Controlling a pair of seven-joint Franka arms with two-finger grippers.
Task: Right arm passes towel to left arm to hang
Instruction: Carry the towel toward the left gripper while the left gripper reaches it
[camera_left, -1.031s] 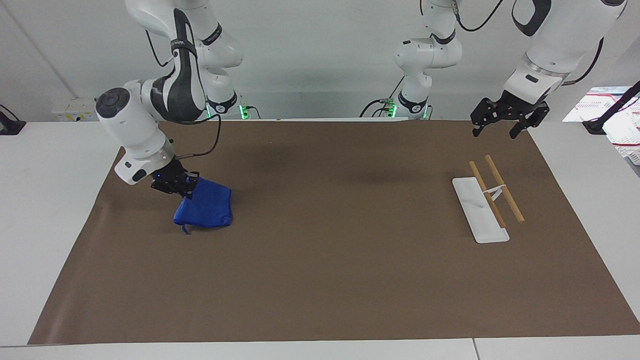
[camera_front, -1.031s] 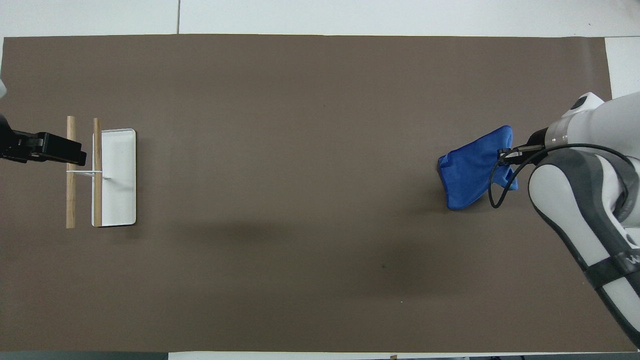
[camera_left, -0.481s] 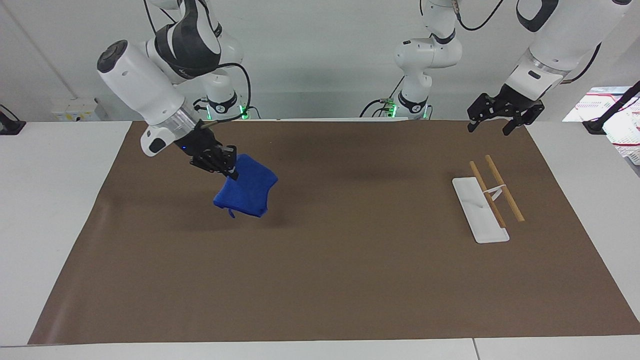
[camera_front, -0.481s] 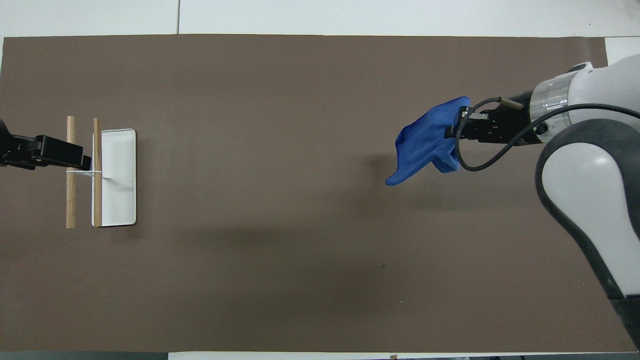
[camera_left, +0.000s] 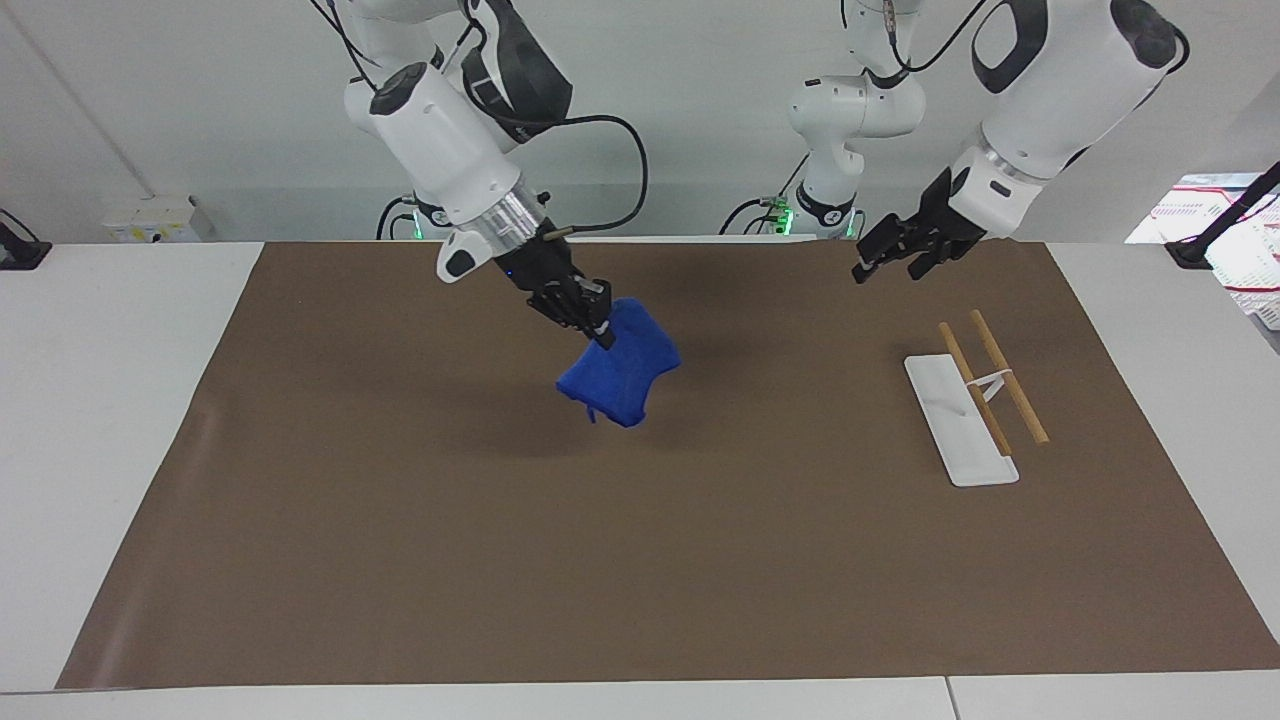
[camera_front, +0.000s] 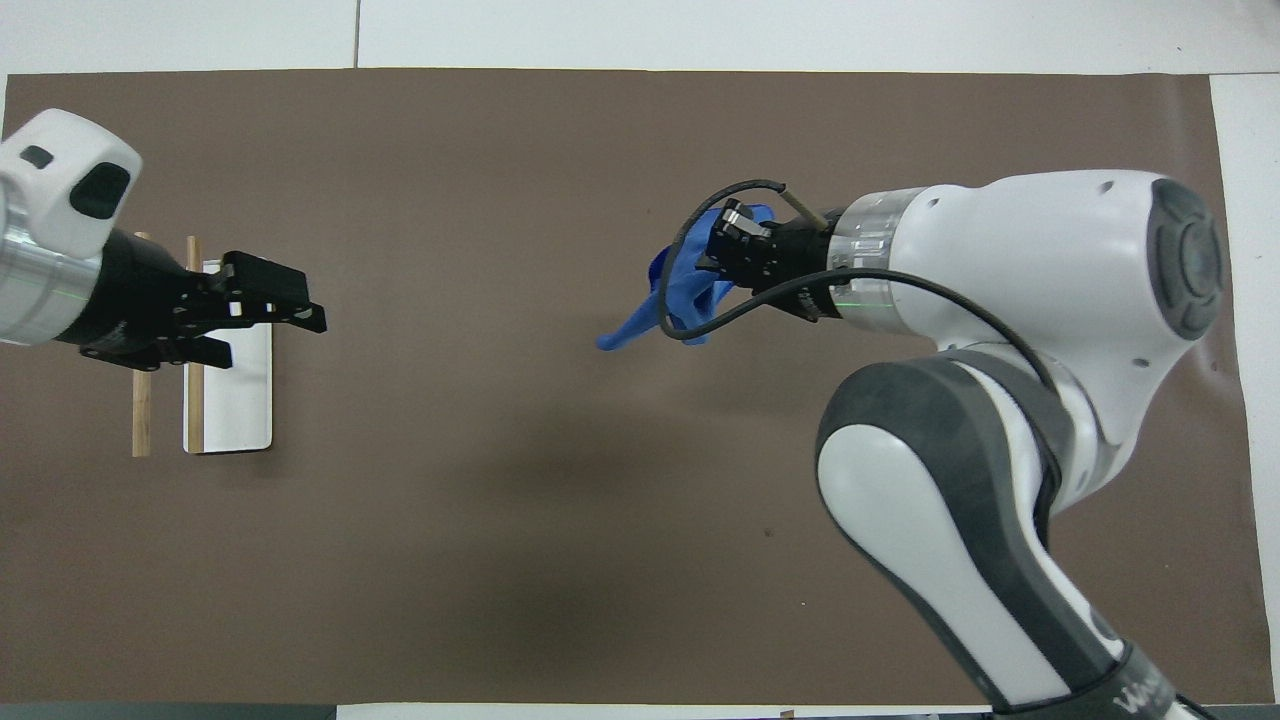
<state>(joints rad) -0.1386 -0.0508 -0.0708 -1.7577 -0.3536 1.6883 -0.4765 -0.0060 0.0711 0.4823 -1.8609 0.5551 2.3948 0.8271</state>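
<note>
My right gripper (camera_left: 600, 330) (camera_front: 718, 250) is shut on the upper edge of the blue towel (camera_left: 620, 375) (camera_front: 680, 295). The towel hangs bunched below it, lifted over the middle of the brown mat, with a small loop dangling at its lower corner. My left gripper (camera_left: 872, 268) (camera_front: 290, 312) is open and empty, raised in the air beside the hanging rack (camera_left: 975, 385) (camera_front: 165, 345), pointing toward the towel. A wide stretch of mat separates the two grippers.
The rack is a white base plate (camera_left: 955, 425) (camera_front: 235, 400) carrying two wooden rods (camera_left: 1010, 378) on a thin white stand, toward the left arm's end of the table. The brown mat (camera_left: 640, 560) covers most of the white table.
My right arm has lifted the towel off the mat and carried it toward the middle of the table. My left gripper has swung from the rack's outer side toward the middle, still open.
</note>
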